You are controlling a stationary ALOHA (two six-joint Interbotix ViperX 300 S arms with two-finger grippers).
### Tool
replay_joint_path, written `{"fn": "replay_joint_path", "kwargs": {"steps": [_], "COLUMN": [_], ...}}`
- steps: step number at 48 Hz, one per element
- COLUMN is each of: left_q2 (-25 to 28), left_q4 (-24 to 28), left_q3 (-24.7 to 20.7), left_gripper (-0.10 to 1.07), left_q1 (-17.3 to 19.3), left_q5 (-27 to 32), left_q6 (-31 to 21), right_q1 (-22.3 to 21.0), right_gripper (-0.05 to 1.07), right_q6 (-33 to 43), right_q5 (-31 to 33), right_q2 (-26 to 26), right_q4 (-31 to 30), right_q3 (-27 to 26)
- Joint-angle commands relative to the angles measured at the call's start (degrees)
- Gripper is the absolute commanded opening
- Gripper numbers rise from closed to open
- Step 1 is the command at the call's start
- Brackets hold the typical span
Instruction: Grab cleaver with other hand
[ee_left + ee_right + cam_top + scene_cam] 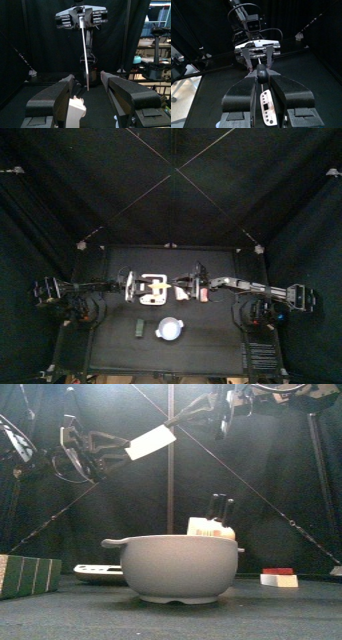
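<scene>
Black curtains ring the small dark bench [267, 619], where a grey bowl [174, 566] sits in front. High above it, between the arms, hangs the cleaver [154, 286]: a flat white rectangular blade with a black handle. It looks light, stiff and smooth, so probably slippery; its free edge seems the place to grip. The right hand [262, 75] pinches one end. The left hand [87, 89] brackets the blade edge-on; I cannot tell whether it presses.
</scene>
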Motion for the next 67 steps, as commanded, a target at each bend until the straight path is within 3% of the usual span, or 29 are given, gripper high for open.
{"fn": "replay_joint_path", "kwargs": {"steps": [1, 40, 47, 58, 67], "left_q2": [-0.1, 0.0, 0.1, 0.1, 0.4], "left_q4": [-0.4, -0.2, 0.4, 1.7, 0.5], "left_q3": [-1.2, -1.2, -1.1, -1.4, -1.4], "left_gripper": [0.83, 0.52, 0.55, 0.71, 0.73], "left_q1": [0.0, 0.0, 0.0, 0.0, 0.1], "left_q5": [-0.6, -1.5, -1.5, -1.5, -1.5], "left_q6": [0.1, 0.0, -0.3, -0.4, -0.3], "right_q1": [-0.2, -0.2, -0.3, -0.2, -0.2], "right_gripper": [0.59, 0.59, 0.59, 0.59, 0.59], "right_q6": [-0.1, -0.2, -0.2, -0.2, -0.2], "right_q5": [-0.2, -0.1, -0.2, -0.2, -0.2], "right_q2": [-0.9, 1.1, 1.1, 1.1, 1.1], "right_q4": [0.4, 0.8, 0.8, 0.7, 0.7], "right_q3": [-0.9, -1.8, -2.3, -2.5, -2.7]}}
